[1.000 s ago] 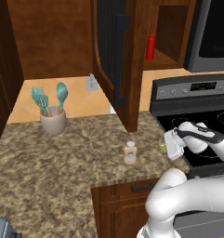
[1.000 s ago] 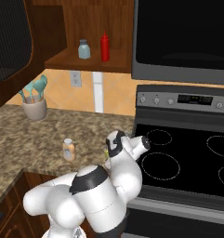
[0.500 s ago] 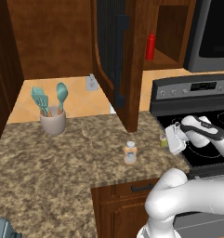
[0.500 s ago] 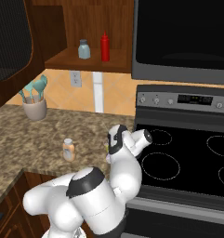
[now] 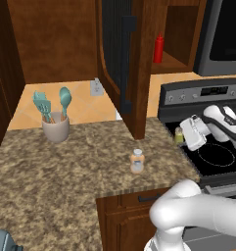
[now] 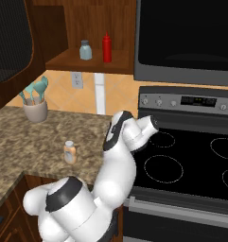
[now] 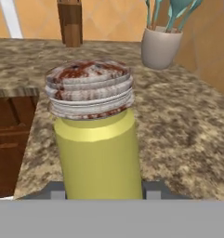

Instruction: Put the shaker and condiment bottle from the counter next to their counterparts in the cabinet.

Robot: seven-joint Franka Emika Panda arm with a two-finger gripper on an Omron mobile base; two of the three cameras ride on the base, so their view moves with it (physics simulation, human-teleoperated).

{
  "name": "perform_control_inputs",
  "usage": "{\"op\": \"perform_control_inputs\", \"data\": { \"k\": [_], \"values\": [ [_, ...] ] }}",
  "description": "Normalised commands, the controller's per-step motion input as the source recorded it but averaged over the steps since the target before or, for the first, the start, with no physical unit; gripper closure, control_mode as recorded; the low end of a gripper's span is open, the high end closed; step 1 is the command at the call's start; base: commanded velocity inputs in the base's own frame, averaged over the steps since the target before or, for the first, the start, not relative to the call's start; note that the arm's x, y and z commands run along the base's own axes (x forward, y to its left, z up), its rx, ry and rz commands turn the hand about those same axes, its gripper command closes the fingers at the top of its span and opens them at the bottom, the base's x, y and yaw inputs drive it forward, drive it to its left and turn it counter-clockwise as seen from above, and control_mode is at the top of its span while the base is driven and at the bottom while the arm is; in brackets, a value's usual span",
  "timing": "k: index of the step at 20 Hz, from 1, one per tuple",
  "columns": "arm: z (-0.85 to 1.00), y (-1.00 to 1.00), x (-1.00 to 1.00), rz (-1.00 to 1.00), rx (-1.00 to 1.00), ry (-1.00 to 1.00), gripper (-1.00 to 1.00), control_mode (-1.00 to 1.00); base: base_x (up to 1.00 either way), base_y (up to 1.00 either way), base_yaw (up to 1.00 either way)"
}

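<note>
Yellow shaker (image 7: 98,158) with speckled cap clenched in gripper (image 5: 184,138) at worktop's (image 5: 65,166) right edge, small condiment bottle near front edge.

The counter (image 5: 65,166) is showing brown-and-tan speckled granite. A yellow-green shaker is wearing a ridged cap mottled rust-red and grey. The small condiment bottle is looking pale orange with a whitish top. Teal utensils (image 5: 52,103) are standing in a beige holder (image 5: 56,129). The cabinet (image 5: 139,63) is glowing reddish-brown; a red squeeze bottle (image 6: 106,47) is sitting inside.
</note>
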Motion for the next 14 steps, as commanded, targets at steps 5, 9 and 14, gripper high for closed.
{"op": "perform_control_inputs", "data": {
  "k": [5,9,14],
  "values": [
    [0.77,0.22,-0.51,0.00,0.11,0.00,1.00,-1.00,0.00,0.00,0.00],
    [0.72,0.33,-0.41,0.00,0.09,0.00,1.00,-1.00,0.00,0.00,0.00],
    [0.62,0.43,-0.24,-0.02,0.08,0.00,1.00,-1.00,0.00,0.00,0.00]
  ]
}}
